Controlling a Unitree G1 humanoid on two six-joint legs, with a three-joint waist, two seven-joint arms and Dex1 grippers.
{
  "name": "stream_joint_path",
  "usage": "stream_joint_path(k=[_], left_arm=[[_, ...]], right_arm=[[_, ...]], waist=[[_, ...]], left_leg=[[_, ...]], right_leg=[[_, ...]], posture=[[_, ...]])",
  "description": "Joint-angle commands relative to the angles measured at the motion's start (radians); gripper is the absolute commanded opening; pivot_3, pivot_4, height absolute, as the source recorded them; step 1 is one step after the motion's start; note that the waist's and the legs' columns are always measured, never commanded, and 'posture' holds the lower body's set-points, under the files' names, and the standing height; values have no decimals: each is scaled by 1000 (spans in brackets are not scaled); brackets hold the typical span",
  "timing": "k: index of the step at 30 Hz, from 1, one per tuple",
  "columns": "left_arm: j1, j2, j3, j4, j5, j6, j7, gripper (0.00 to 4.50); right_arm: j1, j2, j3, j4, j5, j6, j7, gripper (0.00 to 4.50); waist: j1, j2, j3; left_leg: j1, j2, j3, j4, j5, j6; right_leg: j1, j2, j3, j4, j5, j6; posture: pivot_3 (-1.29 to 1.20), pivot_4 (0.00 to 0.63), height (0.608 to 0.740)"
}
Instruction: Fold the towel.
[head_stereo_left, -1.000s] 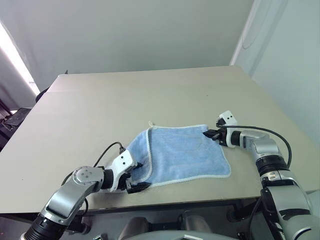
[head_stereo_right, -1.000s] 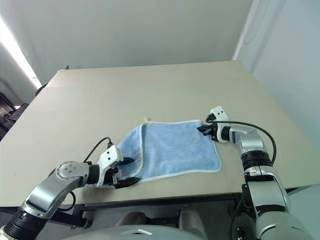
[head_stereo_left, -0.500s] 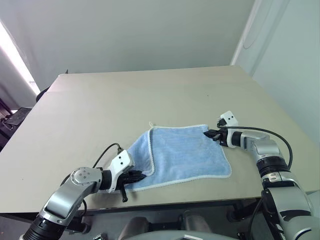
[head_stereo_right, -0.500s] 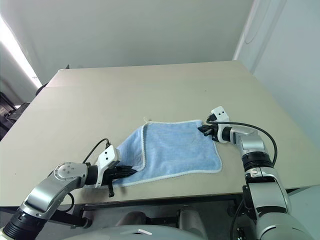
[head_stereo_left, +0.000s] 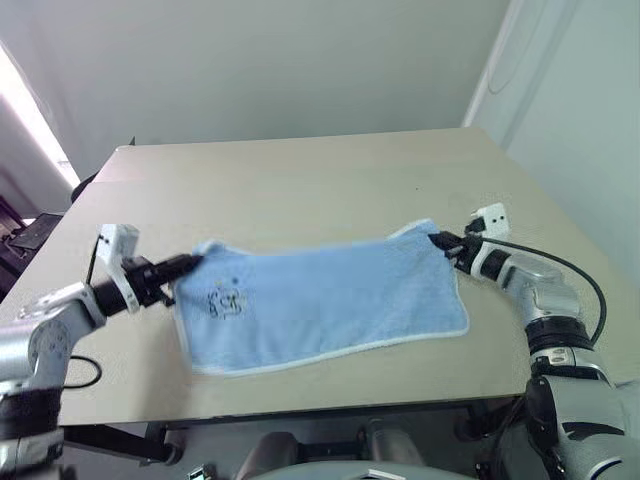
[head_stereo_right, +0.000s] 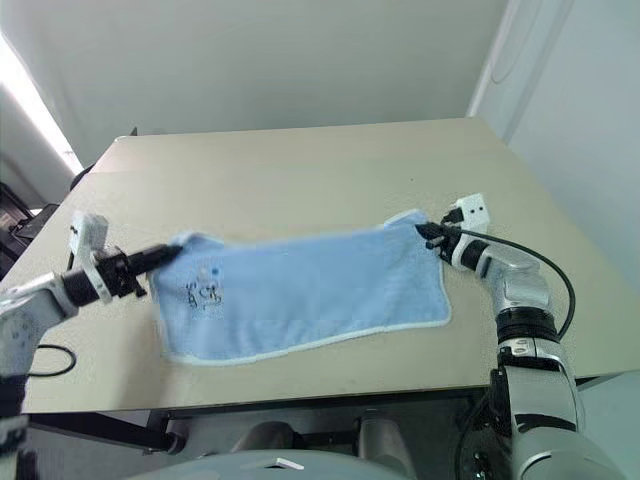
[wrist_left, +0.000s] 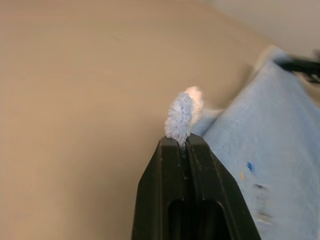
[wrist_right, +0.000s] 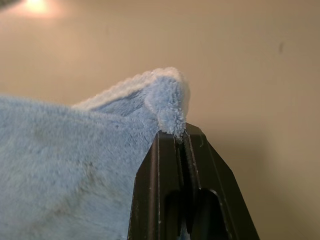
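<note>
Now towel (head_stereo_left: 325, 300) unfolded, stretched flat above desk (head_stereo_left: 300, 190); corners pinched by closed left gripper (head_stereo_left: 190, 263) and right gripper (head_stereo_left: 440, 240); folding restarted.

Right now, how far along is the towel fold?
Done: both corners are pinched, the left end effector and the right end effector each shut on the towel. In hand: the towel is stretched wide between them. Left: no fold is made yet.

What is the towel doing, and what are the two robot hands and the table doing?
towel: spread open between the two grippers, far corners lifted, near edge on the table.
left gripper: shut on the towel's left corner.
right gripper: shut on the towel's right corner.
table: bare beyond the towel.
</note>
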Motion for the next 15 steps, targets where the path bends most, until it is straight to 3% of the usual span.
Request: stream_joint_path(k=[1,10,13,15], left_arm=[[-133,-33,-8,183,77,-138,33,30],[-571,-168,9,735,179,-632,-8,30],[-640,-175,27,810,178,-731,-40,30],[-601,-185,28,752,158,-808,-140,30]], right_arm=[[-54,16,-51,23,16,-129,-51,0],[-221,102,-77,237,-66,-653,-334,0],[-250,110,-95,271,-62,-777,-377,0],[-217,122,-104,244,-36,-839,-341,0]], waist=[[0,0,0],[-5,-2,-1],[-7,-2,-1],[-8,-3,-1]], left_leg=[[0,0,0,0,0,0],[-18,-2,1,-3,5,-10],[-19,-2,1,-7,6,-10],[-17,-2,3,-12,6,-10]], right_leg=[[0,0,0,0,1,2],[-20,-1,1,0,8,-1],[-22,-1,2,-1,8,-1],[-22,-1,3,-3,8,-1]], posture=[[0,0,740],[0,0,740],[0,0,740],[0,0,740]])
